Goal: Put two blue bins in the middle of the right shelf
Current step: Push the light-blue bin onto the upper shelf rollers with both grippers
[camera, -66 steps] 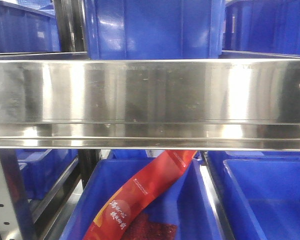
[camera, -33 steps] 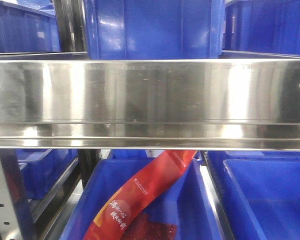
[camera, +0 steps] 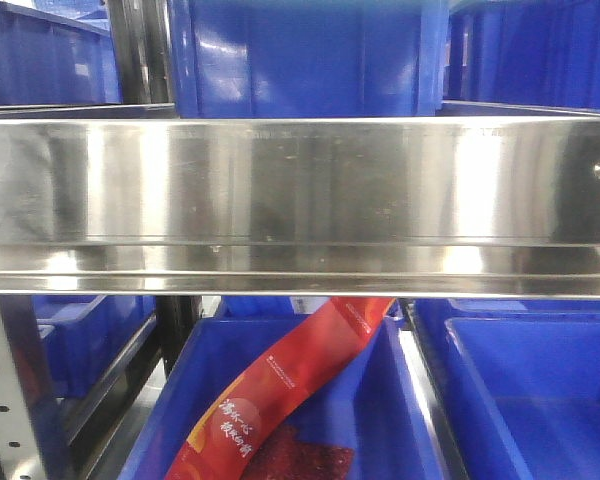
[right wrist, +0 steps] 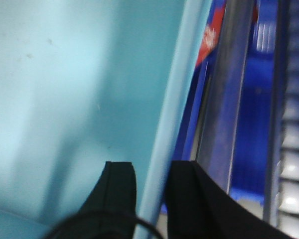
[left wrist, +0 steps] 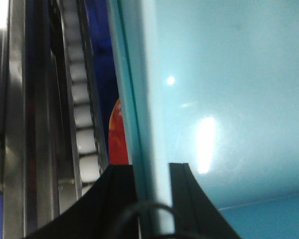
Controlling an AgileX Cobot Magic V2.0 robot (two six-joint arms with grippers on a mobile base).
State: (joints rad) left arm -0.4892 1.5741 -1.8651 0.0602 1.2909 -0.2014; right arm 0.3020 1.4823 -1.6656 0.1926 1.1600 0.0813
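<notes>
Shelf rail [camera: 300, 200] barely shifted; red packet [camera: 280, 390] shows unreadable Chinese writing.

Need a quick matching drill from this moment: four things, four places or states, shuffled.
Things:
1. left claw
2. right claw
3. red packet
4. steel front rail

Places or states:
a. lies in a dark blue crate below the rail
b. astride the pale blue bin wall, roller track on its left
c. runs across the front view
d. astride the pale blue bin wall, roller track on its right

Pairs: 1-b, 2-d, 3-a, 4-c
</notes>
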